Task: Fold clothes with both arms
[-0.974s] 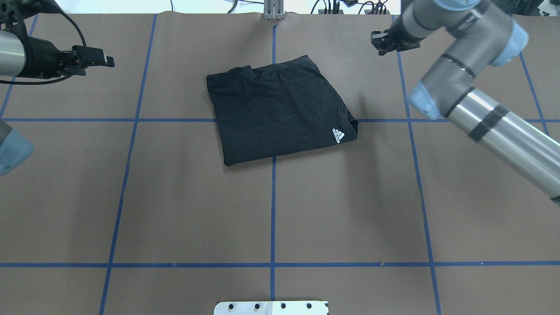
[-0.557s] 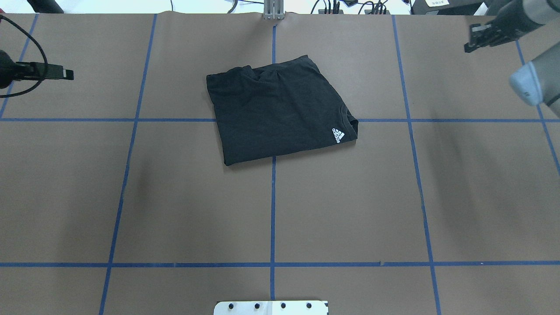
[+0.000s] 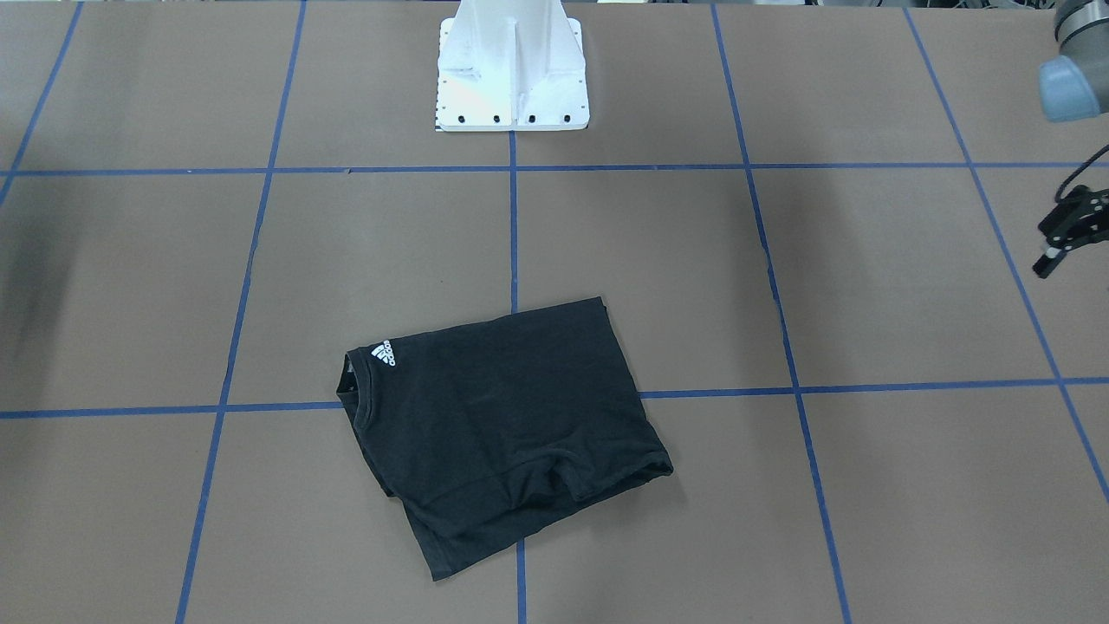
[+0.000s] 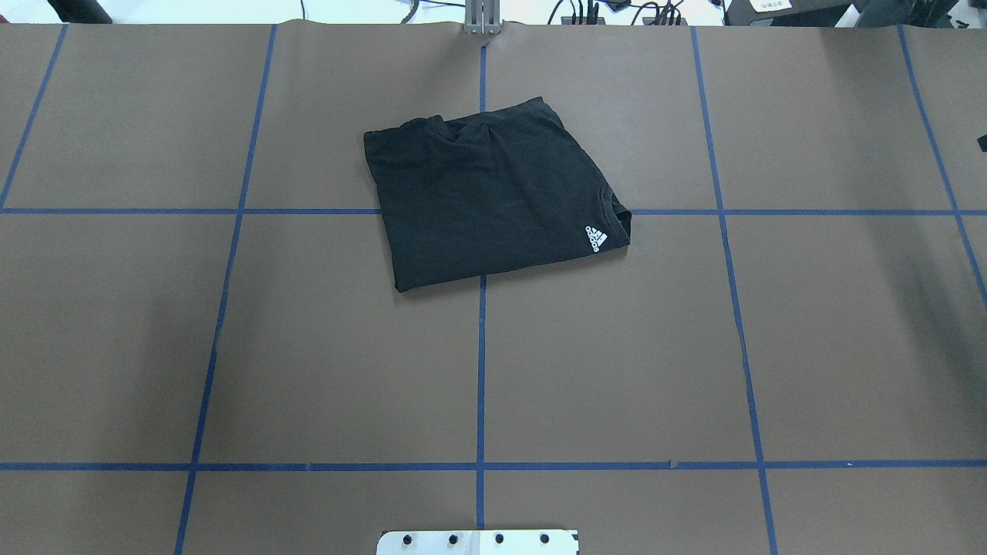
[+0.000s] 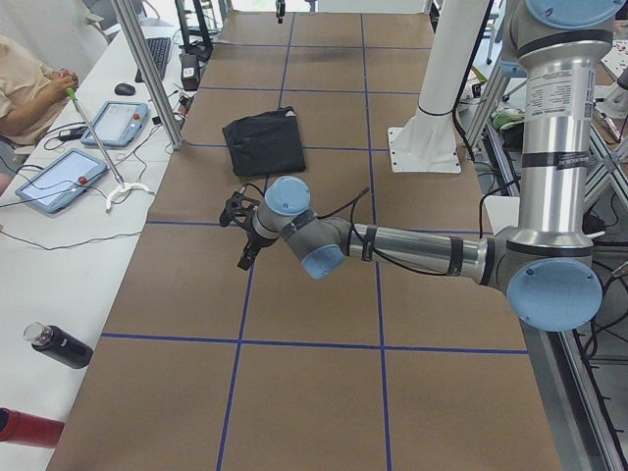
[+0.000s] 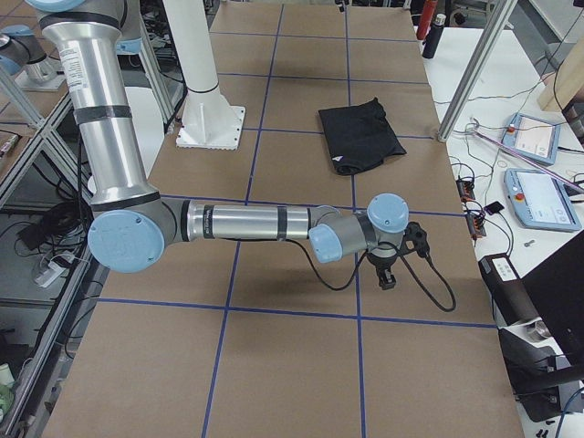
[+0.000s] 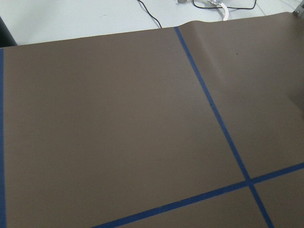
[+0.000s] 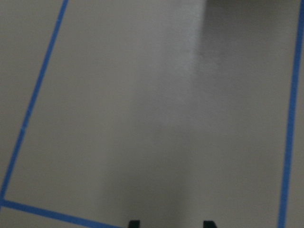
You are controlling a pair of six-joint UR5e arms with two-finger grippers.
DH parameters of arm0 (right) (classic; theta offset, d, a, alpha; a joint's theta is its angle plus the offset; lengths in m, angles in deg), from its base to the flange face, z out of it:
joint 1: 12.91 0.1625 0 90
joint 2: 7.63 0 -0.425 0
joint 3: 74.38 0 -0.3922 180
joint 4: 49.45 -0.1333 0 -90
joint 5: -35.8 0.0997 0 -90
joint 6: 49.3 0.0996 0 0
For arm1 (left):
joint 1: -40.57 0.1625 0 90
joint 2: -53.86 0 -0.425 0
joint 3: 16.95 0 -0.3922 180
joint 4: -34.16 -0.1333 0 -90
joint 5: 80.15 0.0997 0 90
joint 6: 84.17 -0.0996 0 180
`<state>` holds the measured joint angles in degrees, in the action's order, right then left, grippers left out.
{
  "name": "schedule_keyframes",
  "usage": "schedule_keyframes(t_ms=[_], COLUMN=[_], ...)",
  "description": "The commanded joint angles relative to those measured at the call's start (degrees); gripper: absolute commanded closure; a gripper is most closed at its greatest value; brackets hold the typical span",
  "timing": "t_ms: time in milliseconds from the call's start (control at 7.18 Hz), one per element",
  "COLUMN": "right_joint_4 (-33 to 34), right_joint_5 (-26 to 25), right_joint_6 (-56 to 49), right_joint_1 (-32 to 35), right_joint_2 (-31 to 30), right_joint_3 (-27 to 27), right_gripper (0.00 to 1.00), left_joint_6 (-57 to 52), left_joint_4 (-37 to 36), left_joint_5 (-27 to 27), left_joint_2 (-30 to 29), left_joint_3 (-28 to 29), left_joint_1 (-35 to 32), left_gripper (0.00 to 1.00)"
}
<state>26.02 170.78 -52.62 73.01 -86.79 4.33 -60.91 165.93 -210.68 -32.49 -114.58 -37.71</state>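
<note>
The black T-shirt (image 4: 493, 196) lies folded into a rough rectangle at the table's far middle, with its white logo (image 4: 596, 237) on top; the front print is hidden. It also shows in the front-facing view (image 3: 502, 433). My left gripper (image 3: 1053, 251) hovers high over bare table far to the shirt's side, open and empty; the exterior left view (image 5: 235, 238) shows its fingers spread. My right gripper (image 8: 171, 223) is open and empty, its two fingertips (image 8: 134, 223) apart over bare table. It is far off the shirt's other side in the exterior right view (image 6: 388, 278).
The white pedestal base (image 3: 511, 78) stands at the robot's edge of the table. Blue tape lines (image 4: 480, 370) grid the brown surface. A metal post (image 4: 482, 19) stands at the far edge. Tablets (image 5: 59, 177) and a bottle (image 5: 59, 345) lie on the operators' side table.
Both arms have swung outward and left the overhead view, the left arm to the left, the right arm to the right. The shirt has not moved.
</note>
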Motion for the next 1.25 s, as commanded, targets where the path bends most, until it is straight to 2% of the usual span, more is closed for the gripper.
schedule_keyframes(t_ms=[0,278,418,557,696,835,1113], right_joint_4=[18.69,21.63,21.91,24.17,27.94,32.59,32.81], right_joint_5=[-2.43,-3.58,-6.20,-6.49,-6.49,-7.71,-8.69], right_joint_6=[-20.79,-21.20,-21.12,-20.33,-20.15,-18.84,-17.25], right_joint_1=[8.79,9.45,9.27,8.31,6.56,5.67,3.83], right_joint_2=[-0.03,-0.21,-0.12,-2.03,-3.53,-4.07,-6.52], right_joint_3=[1.53,2.94,3.99,7.91,12.74,17.48,20.24], right_gripper=[0.00,0.00,0.00,0.00,0.00,0.00,0.00], left_joint_6=[-6.56,-6.13,-5.95,-6.12,-5.95,-6.03,-6.21], left_joint_4=[-9.39,-9.78,-9.96,-10.05,-14.22,-18.79,-19.19], left_joint_5=[-3.47,-4.03,-4.20,-4.47,-4.29,-4.12,-4.29], left_joint_2=[2.68,7.93,8.22,8.39,7.44,4.21,4.53], left_joint_3=[-0.80,-2.47,-4.39,-6.41,-8.78,-8.54,-8.45], left_joint_1=[-4.59,-5.75,-6.62,-8.02,-7.68,-7.33,-7.59], left_gripper=[0.00,0.00,0.00,0.00,0.00,0.00,0.00])
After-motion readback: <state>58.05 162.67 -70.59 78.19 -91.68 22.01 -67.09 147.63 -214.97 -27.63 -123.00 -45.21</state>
